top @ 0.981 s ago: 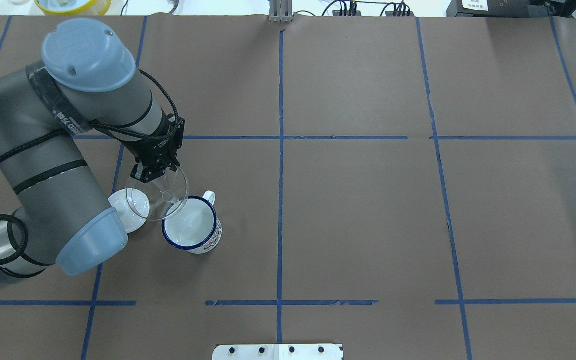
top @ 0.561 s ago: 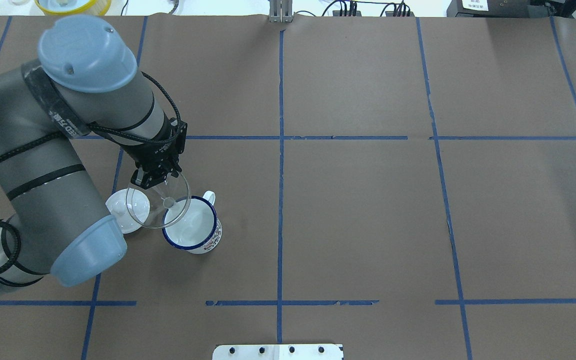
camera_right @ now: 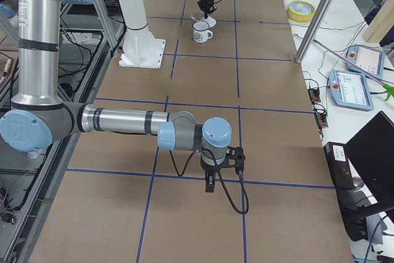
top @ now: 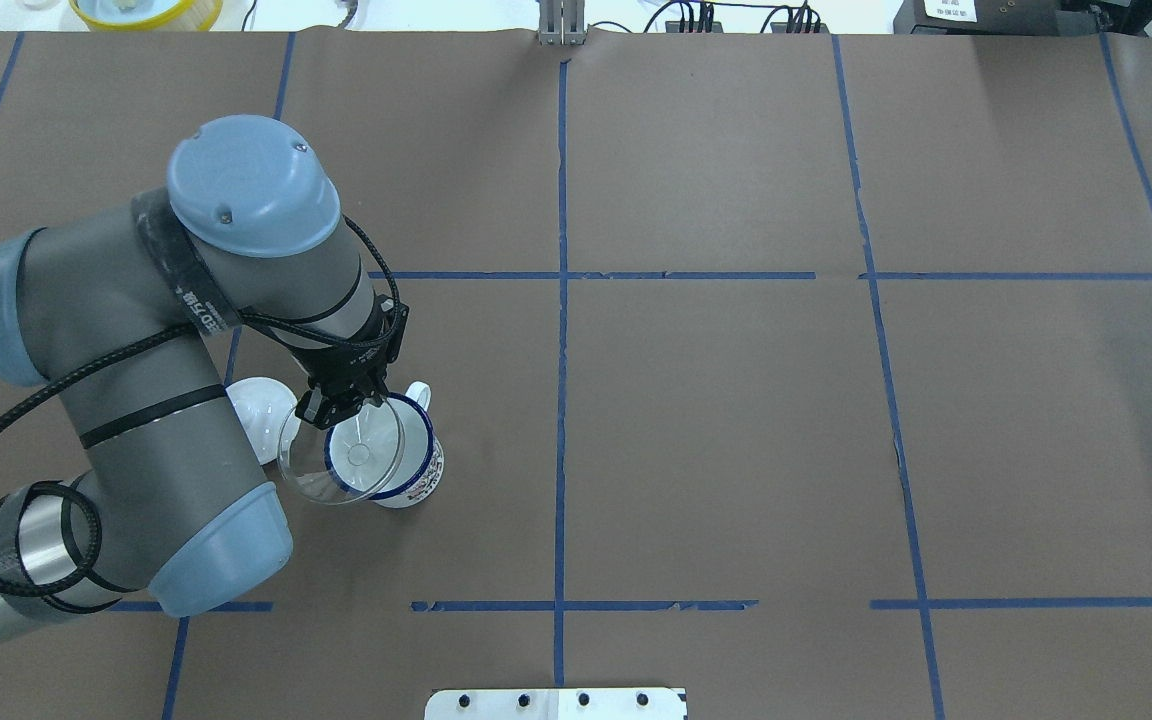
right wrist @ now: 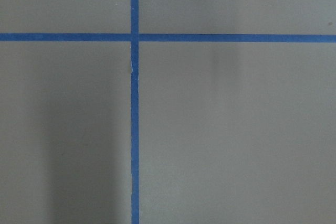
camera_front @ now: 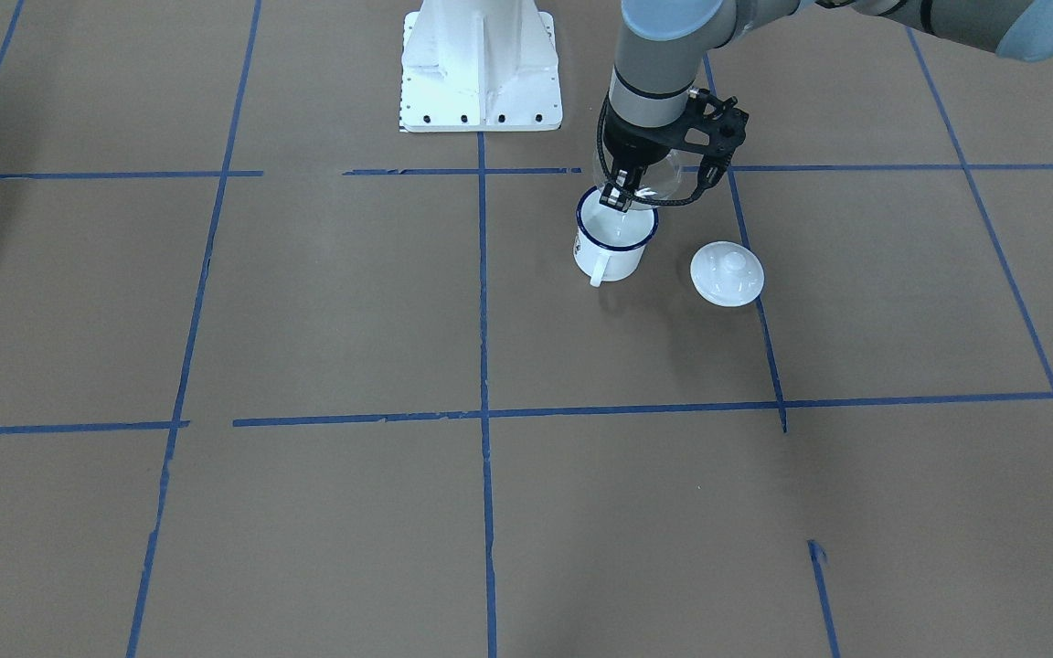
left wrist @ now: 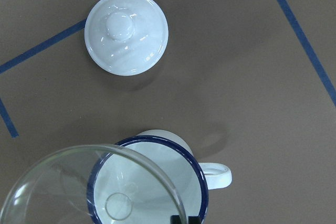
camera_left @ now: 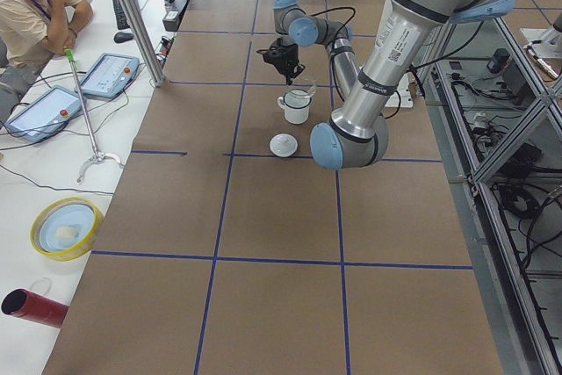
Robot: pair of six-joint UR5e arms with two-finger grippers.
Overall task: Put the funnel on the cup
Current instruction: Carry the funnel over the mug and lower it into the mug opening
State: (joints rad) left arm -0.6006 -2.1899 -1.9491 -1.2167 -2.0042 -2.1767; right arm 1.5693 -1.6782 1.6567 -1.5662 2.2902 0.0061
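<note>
My left gripper (top: 337,407) is shut on the far rim of the clear funnel (top: 321,470) and holds it tilted just above the white blue-rimmed cup (top: 422,468). The funnel's spout sits over the cup's mouth, while its wide rim overhangs the cup's left side. In the left wrist view the funnel (left wrist: 58,182) overlaps the cup (left wrist: 198,167). The front view shows the gripper (camera_front: 622,189), funnel (camera_front: 657,179) and cup (camera_front: 613,247). My right gripper (camera_right: 209,186) hangs over bare table far from the cup; I cannot tell whether it is open or shut.
A round white knobbed lid (top: 254,412) lies on the table just left of the cup, partly under my left arm; it also shows in the front view (camera_front: 727,272) and the left wrist view (left wrist: 126,32). The brown table carries blue tape lines.
My left arm has carried the funnel nearer and to the right, from beside the cup's far-left rim to over its mouth. The cup and lid have not moved.
</note>
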